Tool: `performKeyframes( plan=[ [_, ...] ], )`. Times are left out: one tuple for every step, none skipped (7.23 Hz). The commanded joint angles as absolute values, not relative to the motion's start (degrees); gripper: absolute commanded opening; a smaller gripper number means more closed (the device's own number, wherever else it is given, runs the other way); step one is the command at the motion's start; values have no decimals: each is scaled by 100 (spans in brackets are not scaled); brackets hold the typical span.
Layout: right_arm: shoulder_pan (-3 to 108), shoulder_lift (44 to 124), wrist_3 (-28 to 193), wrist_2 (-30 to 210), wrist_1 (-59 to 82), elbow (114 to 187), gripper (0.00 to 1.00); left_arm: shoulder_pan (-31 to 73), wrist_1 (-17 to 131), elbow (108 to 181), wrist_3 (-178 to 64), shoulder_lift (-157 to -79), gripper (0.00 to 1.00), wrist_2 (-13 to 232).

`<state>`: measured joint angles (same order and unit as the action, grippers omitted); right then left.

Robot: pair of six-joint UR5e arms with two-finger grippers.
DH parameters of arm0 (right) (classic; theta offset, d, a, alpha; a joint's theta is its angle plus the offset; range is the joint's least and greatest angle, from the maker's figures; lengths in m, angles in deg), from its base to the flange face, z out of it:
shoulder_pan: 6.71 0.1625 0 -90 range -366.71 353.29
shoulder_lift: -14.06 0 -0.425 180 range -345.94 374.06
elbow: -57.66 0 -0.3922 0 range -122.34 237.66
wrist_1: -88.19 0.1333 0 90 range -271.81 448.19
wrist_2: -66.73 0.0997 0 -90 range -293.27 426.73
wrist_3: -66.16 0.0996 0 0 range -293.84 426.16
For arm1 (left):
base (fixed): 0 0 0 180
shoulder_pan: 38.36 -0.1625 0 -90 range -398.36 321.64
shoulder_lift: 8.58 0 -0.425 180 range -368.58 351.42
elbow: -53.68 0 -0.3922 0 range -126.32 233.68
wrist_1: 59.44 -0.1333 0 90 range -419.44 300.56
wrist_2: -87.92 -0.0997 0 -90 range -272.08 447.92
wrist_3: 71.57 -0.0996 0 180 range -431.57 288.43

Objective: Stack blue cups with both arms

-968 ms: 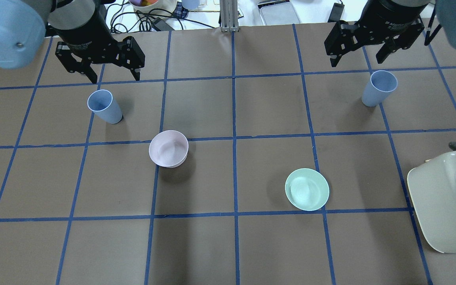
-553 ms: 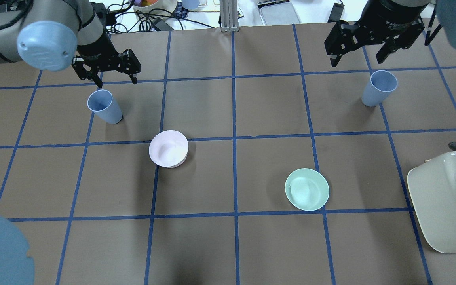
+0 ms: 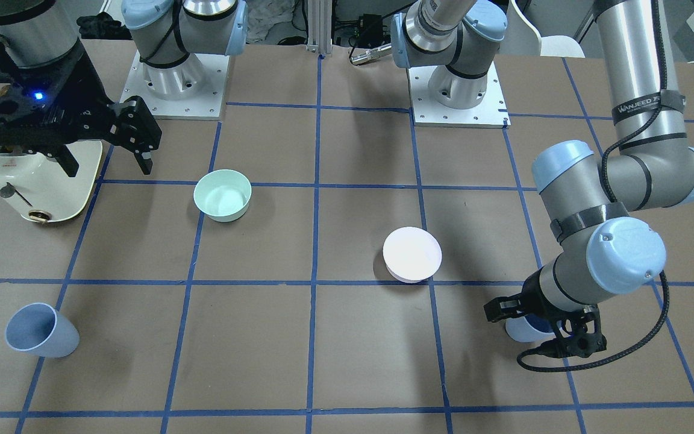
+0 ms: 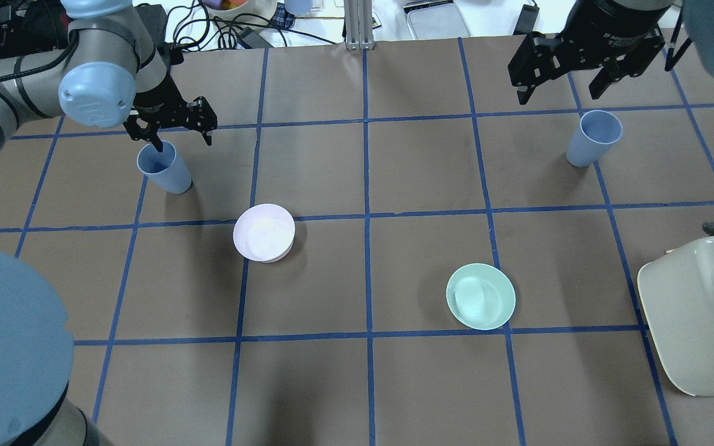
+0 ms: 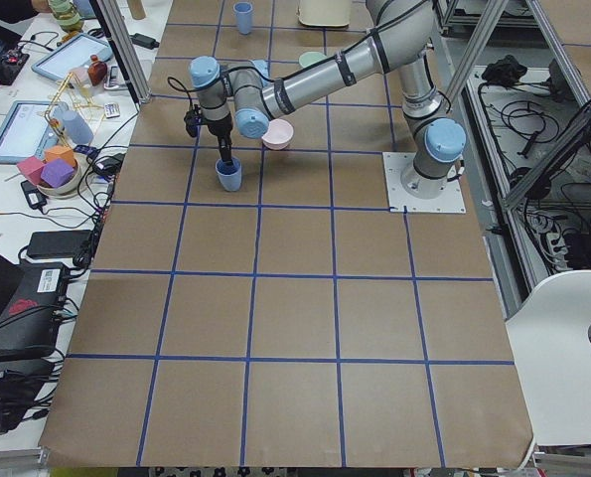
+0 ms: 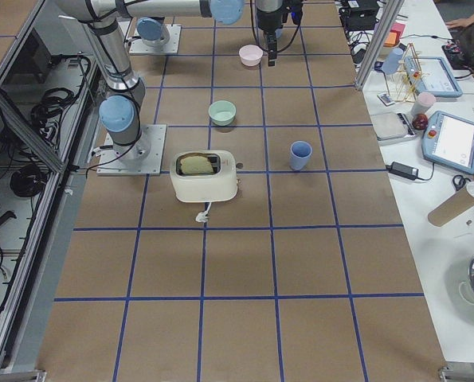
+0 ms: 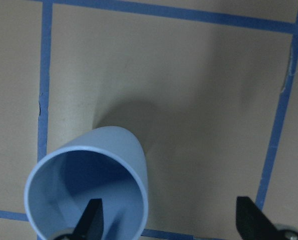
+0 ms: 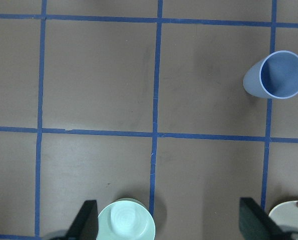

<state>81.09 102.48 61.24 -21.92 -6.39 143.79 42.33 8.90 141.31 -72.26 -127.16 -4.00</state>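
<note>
The left hand [image 4: 183, 144] has dropped lower since a moment ago and now sits right at the left blue cup [image 4: 165, 167]. Its fingers are spread wide and grasp nothing. One fingertip [image 7: 91, 220] dips inside the cup's mouth, while the other stands well outside the cup, off to its side. The right hand [image 4: 560, 93] has not shifted: it hangs high with its fingers spread and empty. The right blue cup [image 4: 592, 139] stands upright on the counter [image 4: 363, 384], apart from this hand and not between its fingers. Both cups, the pink bowl [image 4: 264, 232], the mint-green bowl [image 4: 481, 296] and the toaster [image 4: 698, 310] lie where they were.

In the front-facing view the left hand covers most of the left cup, leaving only a sliver. The left wrist view cuts off the cup's near rim and the fingers' upper parts, so whether the inner fingertip touches the wall cannot be told. The toaster runs off the overhead view's right edge.
</note>
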Motion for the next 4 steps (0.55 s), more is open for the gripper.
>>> performKeyframes(
  plan=[
    [8109, 10248, 6124, -2213, -638, 14379, 100, 4224, 868, 14210, -7227, -12723, 0, -401],
    [8109, 10248, 6124, -2213, -638, 14379, 100, 4233, 850, 14201, -7218, -12706, 0, -401],
    [8109, 10248, 6124, -2221, -638, 14379, 100, 4233, 850, 14166, -7218, -12636, 0, -401],
    [8109, 10248, 6124, -2213, -638, 14379, 100, 4328, 894, 14070, -7183, -12548, 0, -401]
  ],
)
